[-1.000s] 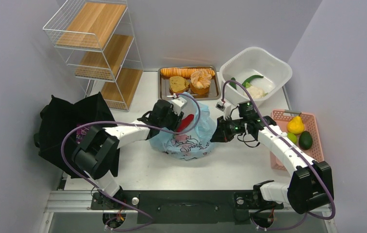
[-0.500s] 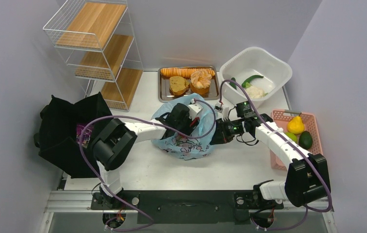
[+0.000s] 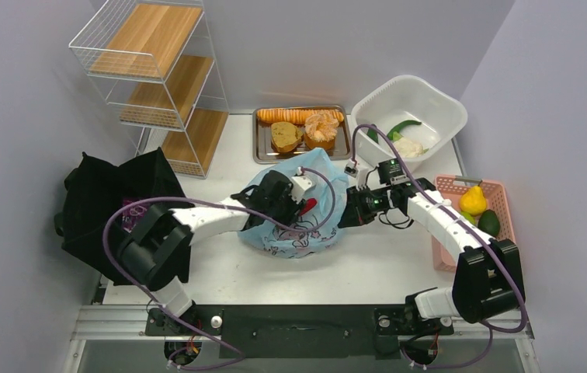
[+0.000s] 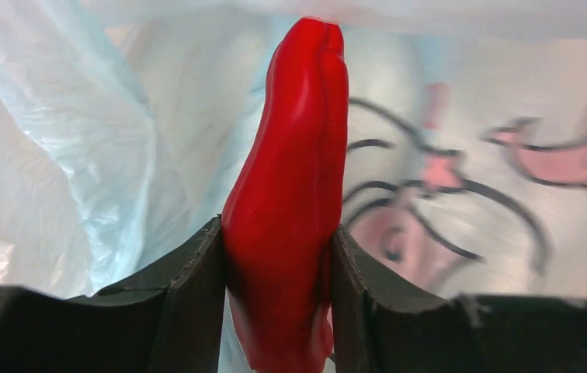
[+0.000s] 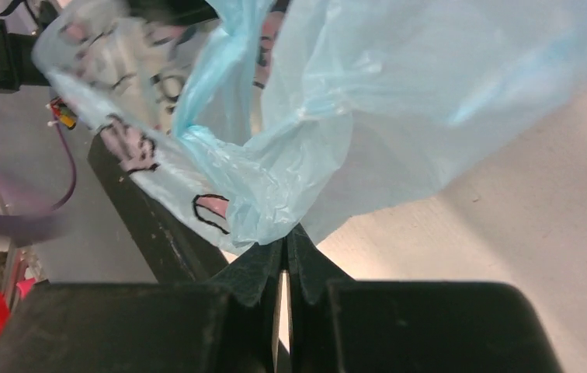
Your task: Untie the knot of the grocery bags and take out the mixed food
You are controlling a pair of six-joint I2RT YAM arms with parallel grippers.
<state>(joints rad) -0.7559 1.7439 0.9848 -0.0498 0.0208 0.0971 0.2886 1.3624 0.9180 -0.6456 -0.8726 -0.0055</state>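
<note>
The left end effector [image 4: 277,233] is clamped on a red pepper [image 4: 294,148]. Its jaws stand partway apart against the pepper's sides, inside the open mouth of the pale blue plastic bag [image 3: 290,237], which sits in the middle of the bench [image 3: 228,272]. Just right of the bag, the right end effector [image 5: 284,242] has its jaws pressed together on a crumpled fold of the bag's rim. The black tote [image 3: 104,210] stands at the bench's left edge. A pink basket [image 3: 505,233] at the right holds a lemon [image 3: 473,200] and an avocado [image 3: 489,224]. Farther back are a metal tray [image 3: 259,148] of bread and a white tub [image 3: 430,97].
</note>
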